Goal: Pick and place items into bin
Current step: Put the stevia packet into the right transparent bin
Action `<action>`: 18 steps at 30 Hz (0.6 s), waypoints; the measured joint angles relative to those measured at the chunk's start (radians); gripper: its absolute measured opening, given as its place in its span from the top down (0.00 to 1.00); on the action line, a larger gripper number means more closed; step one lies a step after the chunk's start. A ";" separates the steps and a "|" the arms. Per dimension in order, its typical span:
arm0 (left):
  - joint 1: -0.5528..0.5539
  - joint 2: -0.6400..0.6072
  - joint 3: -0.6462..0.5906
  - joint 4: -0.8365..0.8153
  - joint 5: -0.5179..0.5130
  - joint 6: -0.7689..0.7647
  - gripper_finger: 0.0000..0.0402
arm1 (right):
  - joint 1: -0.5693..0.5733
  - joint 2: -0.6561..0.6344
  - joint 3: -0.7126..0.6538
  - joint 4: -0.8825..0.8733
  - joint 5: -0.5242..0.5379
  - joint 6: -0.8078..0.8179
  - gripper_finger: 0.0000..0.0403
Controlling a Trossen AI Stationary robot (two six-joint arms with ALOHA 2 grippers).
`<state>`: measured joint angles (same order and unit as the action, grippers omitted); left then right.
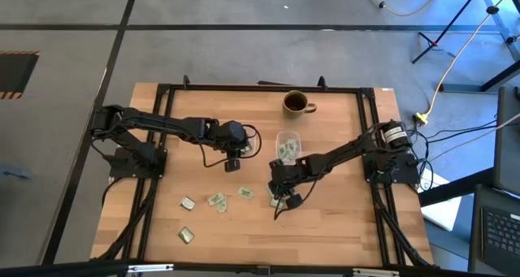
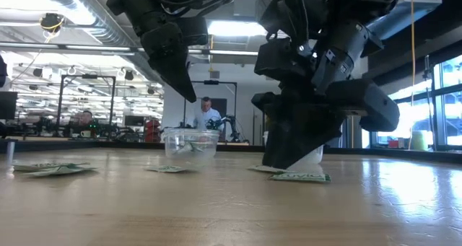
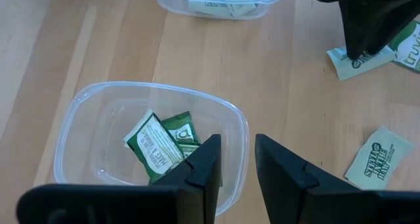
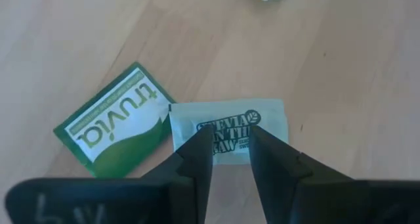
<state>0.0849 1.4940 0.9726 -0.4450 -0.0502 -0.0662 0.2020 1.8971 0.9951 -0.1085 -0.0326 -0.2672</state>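
Note:
Small green and white packets lie flat on the wooden table: several (image 1: pixel 216 201) toward the near left, and two under my right gripper (image 1: pixel 282 196). In the right wrist view, its slightly open fingers stand over a white packet (image 4: pixel 266 119), beside a green packet (image 4: pixel 115 122). My left gripper (image 3: pixel 236 159) is slightly open and hovers above a clear plastic bin (image 3: pixel 79 115) that holds two green packets (image 3: pixel 157 145); nothing is between its fingers. A second clear bin (image 1: pixel 288 145) to the right also holds packets. My right gripper comes down from above, pointing at the table, with its fingertips (image 4: pixel 202 140) over the middle of the white packet's printed face (image 4: pixel 226 129). The packet lies flat on the table. Whether the tips press on it or stop just above it, I cannot tell.
A brown mug (image 1: pixel 296 103) stands near the far edge. More packets lie loose at the near left (image 1: pixel 186 235) and beside the bin (image 3: pixel 377 158). A black frame rail (image 1: pixel 260 88) runs around the table. In the room beyond, a person (image 2: pixel 208 116) sits.

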 joint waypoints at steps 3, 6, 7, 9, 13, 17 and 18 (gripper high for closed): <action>0.000 0.000 0.000 0.000 0.000 0.000 0.78 | 0.000 0.001 0.000 -0.002 0.000 0.000 0.77; 0.000 0.000 0.000 0.000 0.000 0.000 0.78 | 0.000 0.001 0.000 -0.003 0.001 -0.001 0.81; 0.000 0.000 0.000 0.000 0.000 0.000 0.78 | 0.000 0.001 0.000 -0.003 0.001 -0.001 0.83; 0.000 0.000 0.000 0.000 0.000 0.000 0.78 | 0.000 0.002 -0.001 -0.006 0.001 -0.002 0.86; 0.000 0.000 0.000 0.000 -0.001 0.000 0.78 | 0.000 0.002 -0.001 -0.010 0.001 -0.003 0.91; 0.000 0.000 0.000 0.000 -0.001 0.000 0.78 | 0.000 -0.005 -0.002 -0.010 0.003 -0.003 0.94; 0.000 0.000 0.000 0.000 -0.001 0.000 0.78 | 0.000 -0.011 -0.004 -0.016 0.005 -0.004 0.94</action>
<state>0.0849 1.4940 0.9726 -0.4450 -0.0513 -0.0662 0.2024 1.8857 0.9911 -0.1242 -0.0275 -0.2709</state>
